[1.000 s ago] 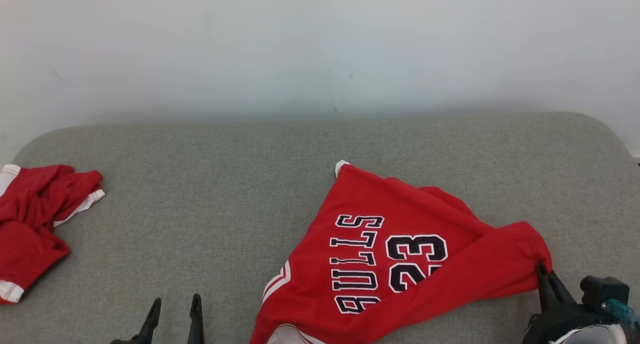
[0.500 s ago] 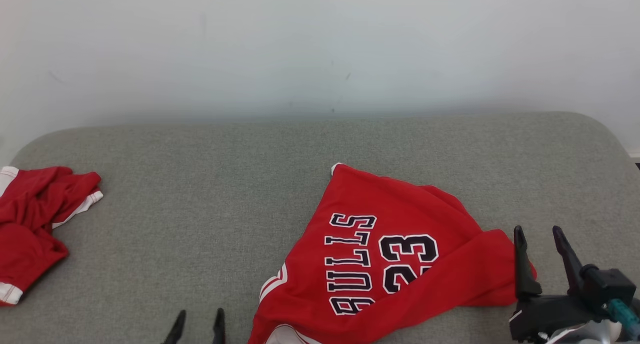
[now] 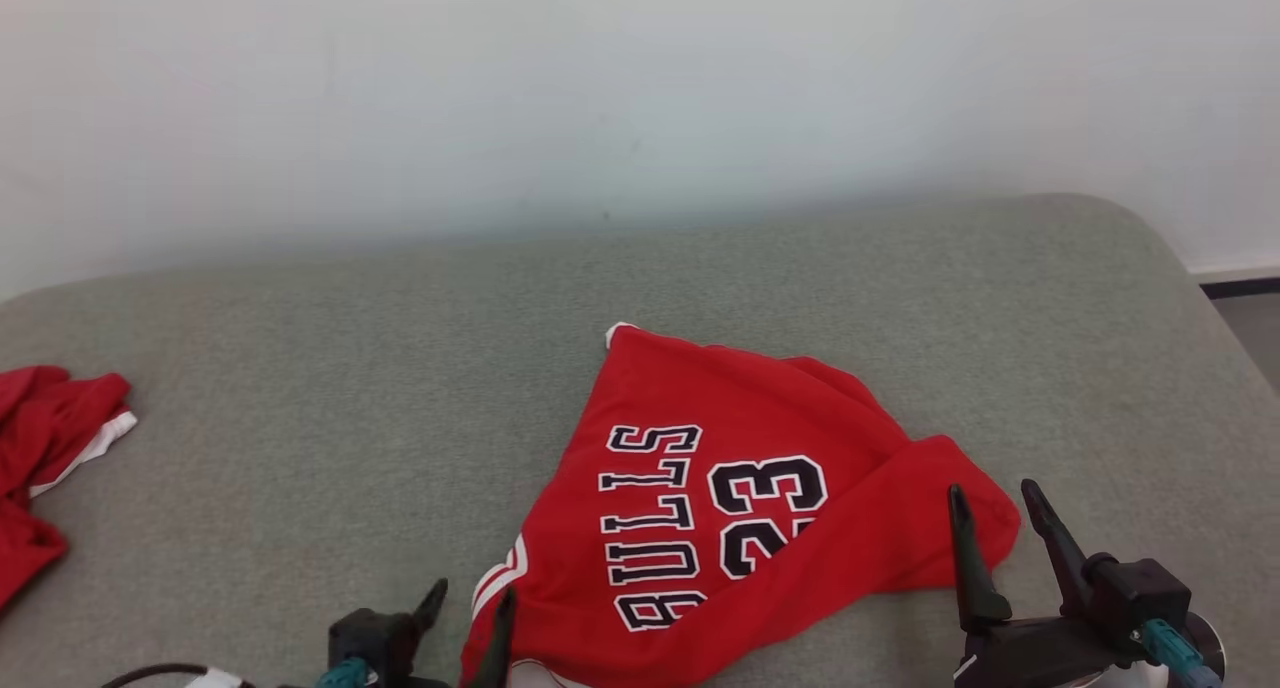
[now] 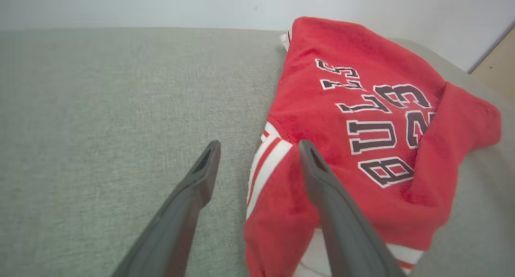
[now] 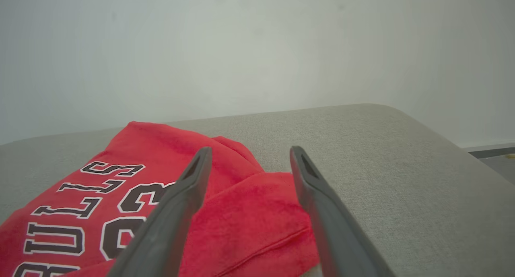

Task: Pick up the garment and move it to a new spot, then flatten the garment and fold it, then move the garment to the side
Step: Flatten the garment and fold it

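The red jersey [image 3: 740,488], marked BULLS 23, lies crumpled on the grey pad [image 3: 300,348], right of the middle, with its right side folded over itself. The left gripper [image 3: 471,596] is at the jersey's near left edge, fingers apart, 1 over the white-striped trim and 1 over bare pad, gripping nothing. The right gripper [image 3: 992,491] stands at the folded right corner, fingers also apart and empty. A 2nd red garment [image 3: 50,438] sits well apart at the far left.

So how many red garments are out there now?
2. The Bulls jersey lies crumpled right of centre; a second red garment sits at the left edge, partly out of frame; others may be hidden.
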Available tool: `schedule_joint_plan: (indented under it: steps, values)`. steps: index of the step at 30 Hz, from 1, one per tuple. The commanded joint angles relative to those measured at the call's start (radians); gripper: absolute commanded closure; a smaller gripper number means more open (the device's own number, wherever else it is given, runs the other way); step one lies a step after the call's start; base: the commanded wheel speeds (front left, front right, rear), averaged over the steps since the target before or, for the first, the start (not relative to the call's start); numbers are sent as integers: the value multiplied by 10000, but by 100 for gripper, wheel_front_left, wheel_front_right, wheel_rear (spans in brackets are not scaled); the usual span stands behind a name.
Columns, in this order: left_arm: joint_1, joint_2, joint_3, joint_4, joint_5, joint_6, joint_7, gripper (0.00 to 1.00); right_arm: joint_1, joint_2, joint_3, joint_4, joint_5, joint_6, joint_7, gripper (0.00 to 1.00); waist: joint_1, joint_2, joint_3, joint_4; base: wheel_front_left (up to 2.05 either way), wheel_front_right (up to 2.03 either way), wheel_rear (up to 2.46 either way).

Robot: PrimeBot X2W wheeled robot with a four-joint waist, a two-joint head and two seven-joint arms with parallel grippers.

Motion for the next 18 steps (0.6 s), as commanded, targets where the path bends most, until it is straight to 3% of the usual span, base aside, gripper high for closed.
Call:
schedule_joint_plan:
  steps: [1,8,9,10,18]
  values:
    - [-108,-118,-100,216,-121,-128,189,0,-37,16,18,35,27,-22,-6,0,0,-1,113,-346,0,0,0]
    - [-404,-281,-359,1291,-313,-457,662,0,-30,-55,21,95,99,-22,-73,0,0,-1,302,-686,0,0,0]
    - [-437,-293,-357,1396,-333,-515,614,57,-22,-52,26,105,93,-22,-72,0,0,-1,301,-707,0,0,0]
    - [-503,-285,-399,1489,-288,-580,543,98,-19,-49,39,119,85,-22,-82,0,0,-1,290,-728,0,0,0]
    - [-1807,-246,-307,1247,294,-470,-118,100,-123,-19,237,155,78,-22,-151,0,0,-1,228,-928,0,0,0]
